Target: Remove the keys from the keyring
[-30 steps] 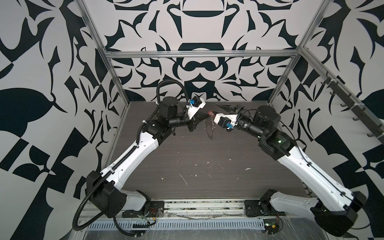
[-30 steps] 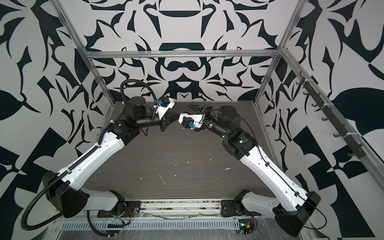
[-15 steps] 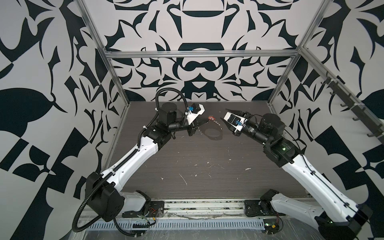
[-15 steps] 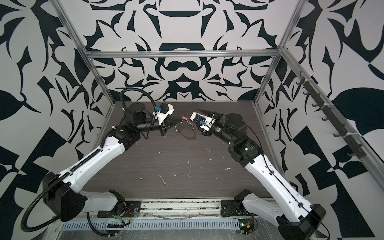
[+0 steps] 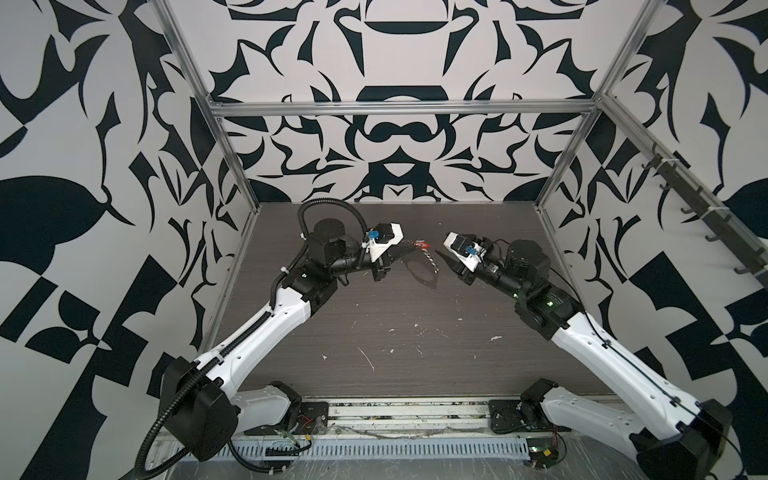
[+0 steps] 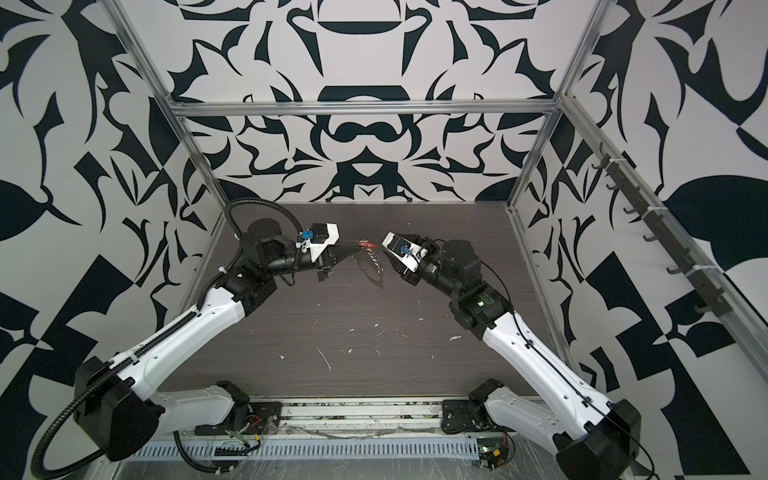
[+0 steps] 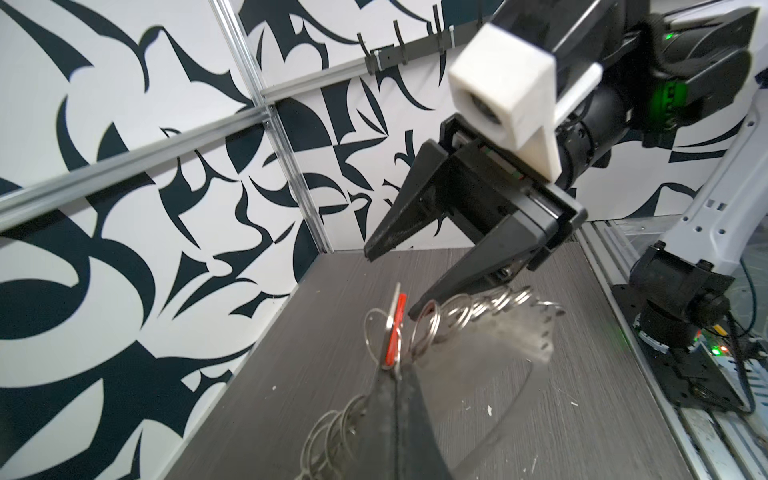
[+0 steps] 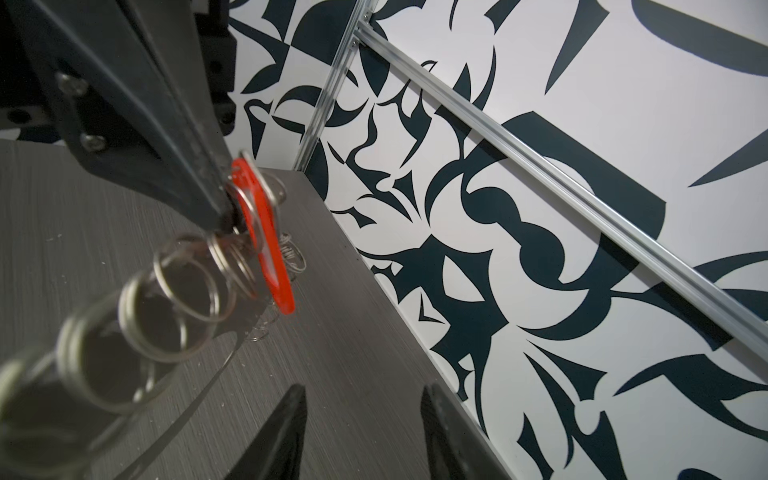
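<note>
Overall, black-and-white patterned wall panels in a silver aluminium frame (image 5: 399, 109) enclose the dark grey wood-grain tabletop (image 5: 415, 332), which is flecked with white. A dark rail of hooks (image 6: 706, 291) runs along the right wall.

The left gripper (image 5: 409, 246) is pinched tight on the keyring chain of linked silvery split rings (image 7: 457, 316), right where the flat red plastic tag (image 8: 270, 249) hangs. The tag shows mostly edge-on, and its white label cannot be read.

The right gripper (image 8: 361, 415) stands just beside the keyring chain, its jaws parted with nothing between them. The chain's long axis slants down from the left fingertips toward the right gripper, above the table. The thin silvery metal rings (image 7: 536, 328) at its free end are blurred.
</note>
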